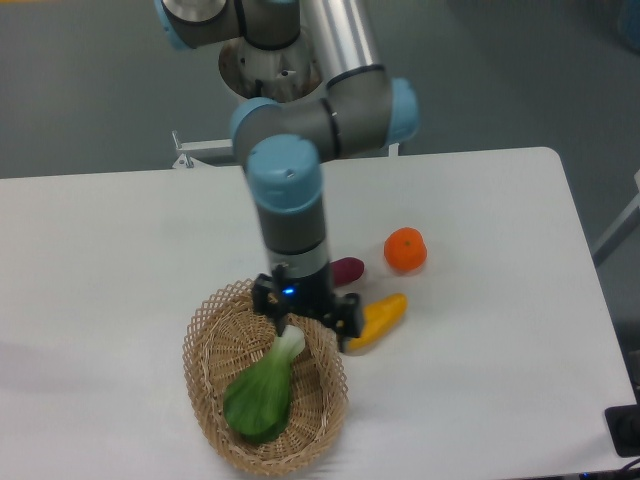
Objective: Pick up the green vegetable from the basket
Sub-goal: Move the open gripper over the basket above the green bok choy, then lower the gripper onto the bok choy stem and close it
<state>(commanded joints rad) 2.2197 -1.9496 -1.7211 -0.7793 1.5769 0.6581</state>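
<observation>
The green vegetable [260,398] lies in the tan wicker basket [207,345] at the table's front. Its dark green leaf points to the front and its white stem [291,344] points back toward the arm. My gripper [310,322] hangs over the basket's back rim, right at the stem end. Its two black fingers [349,322] stand apart, so it looks open, with the stem tip near the finger on the picture's left. I cannot tell whether a finger touches the stem.
An orange [405,250] sits on the table right of the arm. A yellow oblong vegetable [380,318] lies just right of the basket, close to the finger on the picture's right. A purple oblong vegetable [348,269] is partly hidden behind the gripper.
</observation>
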